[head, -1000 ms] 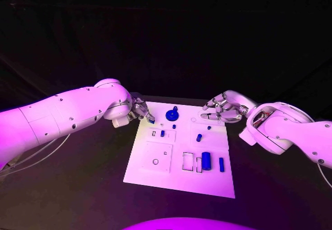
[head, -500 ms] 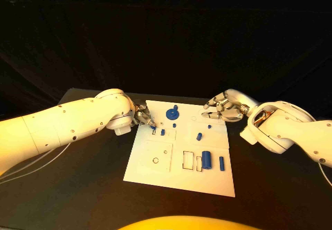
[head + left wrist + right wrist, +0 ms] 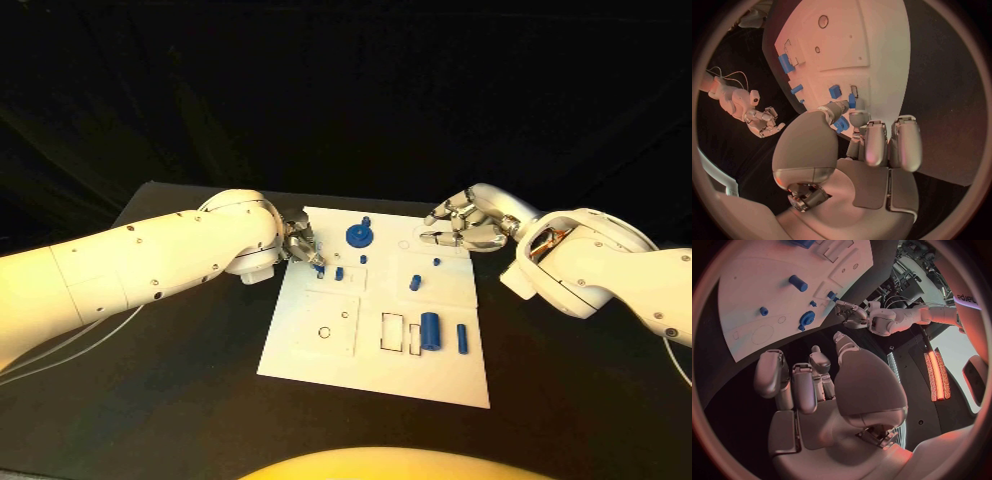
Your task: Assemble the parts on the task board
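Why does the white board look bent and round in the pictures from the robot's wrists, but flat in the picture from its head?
In the left wrist view the task board curves because a fisheye lens bends straight edges; the right wrist view bows it the same way, inside a dark round frame. In the head view its edges run straight, and the table round it lies dark.

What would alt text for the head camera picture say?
A white task board lies on a black table with small blue parts on it. The left hand pinches a small blue piece at the board's far left edge; the right hand hovers, fingers curled, over its far right corner.
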